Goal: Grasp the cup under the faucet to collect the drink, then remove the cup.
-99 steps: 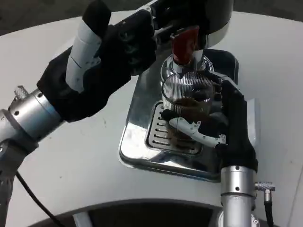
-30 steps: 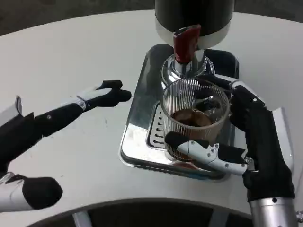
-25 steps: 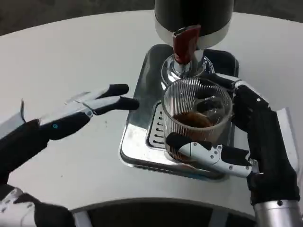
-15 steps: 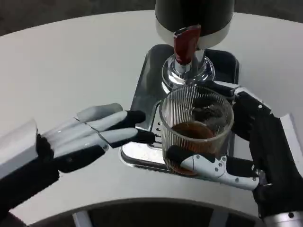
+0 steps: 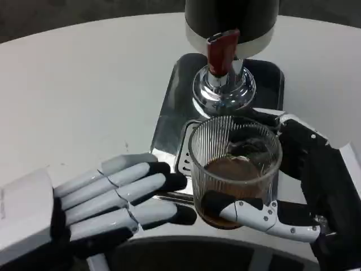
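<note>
While the ribbed glass cup (image 5: 234, 169), upright and holding dark drink, sits in the wrapped grip of the right robot hand (image 5: 299, 186) at the near edge of the steel drip tray (image 5: 169, 113), it stands forward of the red-handled faucet (image 5: 221, 53), no longer beneath it. Just left of the cup, the left robot hand (image 5: 107, 200) lies flat, fingers extended, holding nothing. Compared with half a second earlier, cup and right hand have drawn nearer the table edge, and the left hand has closed in alongside.
</note>
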You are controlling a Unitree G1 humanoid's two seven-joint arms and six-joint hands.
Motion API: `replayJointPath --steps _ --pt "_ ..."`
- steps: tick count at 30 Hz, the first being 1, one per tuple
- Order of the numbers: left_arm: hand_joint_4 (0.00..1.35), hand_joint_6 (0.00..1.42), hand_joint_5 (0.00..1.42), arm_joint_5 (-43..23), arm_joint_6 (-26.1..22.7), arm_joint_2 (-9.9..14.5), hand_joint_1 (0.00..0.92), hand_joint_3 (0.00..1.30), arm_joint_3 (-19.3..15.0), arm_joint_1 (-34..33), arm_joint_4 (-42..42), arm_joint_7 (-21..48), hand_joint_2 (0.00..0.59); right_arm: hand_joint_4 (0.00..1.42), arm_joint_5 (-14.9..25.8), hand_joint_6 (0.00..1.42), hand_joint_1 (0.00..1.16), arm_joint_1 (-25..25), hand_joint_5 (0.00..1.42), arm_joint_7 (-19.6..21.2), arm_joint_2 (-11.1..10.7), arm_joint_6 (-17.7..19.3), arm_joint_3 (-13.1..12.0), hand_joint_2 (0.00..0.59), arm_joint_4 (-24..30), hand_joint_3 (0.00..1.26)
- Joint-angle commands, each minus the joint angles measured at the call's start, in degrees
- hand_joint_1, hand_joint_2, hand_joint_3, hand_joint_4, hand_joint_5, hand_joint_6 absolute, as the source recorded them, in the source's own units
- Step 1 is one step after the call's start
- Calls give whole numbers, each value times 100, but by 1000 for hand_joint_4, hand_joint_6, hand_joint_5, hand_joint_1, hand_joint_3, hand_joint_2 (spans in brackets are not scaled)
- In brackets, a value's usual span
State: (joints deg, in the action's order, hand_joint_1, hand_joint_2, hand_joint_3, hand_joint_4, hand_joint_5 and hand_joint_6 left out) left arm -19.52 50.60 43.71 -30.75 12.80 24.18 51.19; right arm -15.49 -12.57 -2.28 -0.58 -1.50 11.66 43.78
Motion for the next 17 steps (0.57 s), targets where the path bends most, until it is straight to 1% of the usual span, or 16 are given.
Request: replayJointPath --steps 1,6,11,17 --pt "0 0 0 -48 263 165 0 154 -142 309 -59 19 61 783 174 875 987 -48 915 -86 -2 -101 69 142 365 698" --pt "0 0 0 -120 373 184 0 158 -342 564 -96 -43 59 784 152 876 982 31 915 -135 12 -209 169 145 366 698" --pt "0 0 0 -208 470 147 0 161 -593 846 -120 -60 59 784 98 876 976 162 915 -138 45 -291 314 147 279 698" --pt "0 0 0 -271 588 135 0 161 -745 1025 -183 -67 59 784 32 876 972 300 915 -111 63 -373 451 148 200 703"
